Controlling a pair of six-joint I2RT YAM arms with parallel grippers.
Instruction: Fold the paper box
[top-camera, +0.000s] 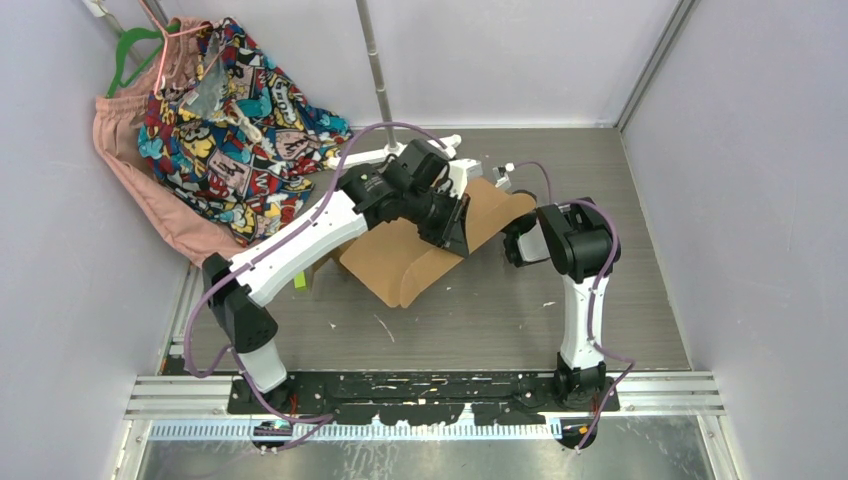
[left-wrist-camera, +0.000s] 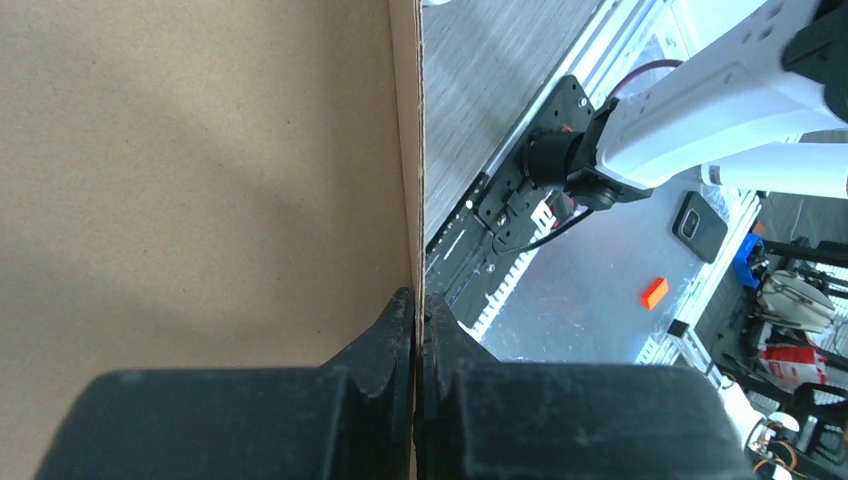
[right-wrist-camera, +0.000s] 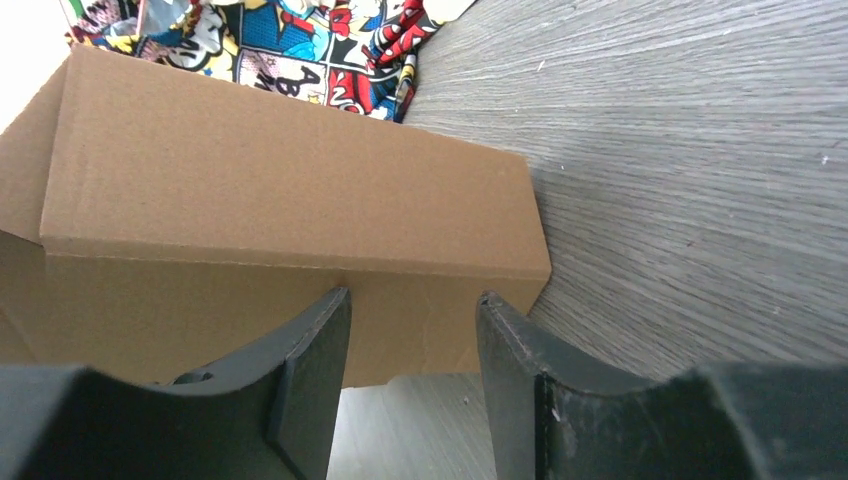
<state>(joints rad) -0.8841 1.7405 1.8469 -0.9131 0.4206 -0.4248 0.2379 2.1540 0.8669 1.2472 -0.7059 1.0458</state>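
Left wrist view: my left gripper (left-wrist-camera: 418, 305) is pinched tight on a thin edge of the paper box (left-wrist-camera: 200, 180), its brown panel filling the space beside my fingers. My right gripper (right-wrist-camera: 412, 298) stands with its jaws apart and holds nothing, with a folded wall of the box just ahead. The box lies partly folded on the grey surface (top-camera: 480, 320) between my arms, near a printed cloth (top-camera: 230, 110).

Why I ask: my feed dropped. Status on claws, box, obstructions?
Left claw shut on edge of brown corrugated cardboard box. Right claw open beside box, gripping nothing. Colourful comic-print cloth behind, not obstructing.
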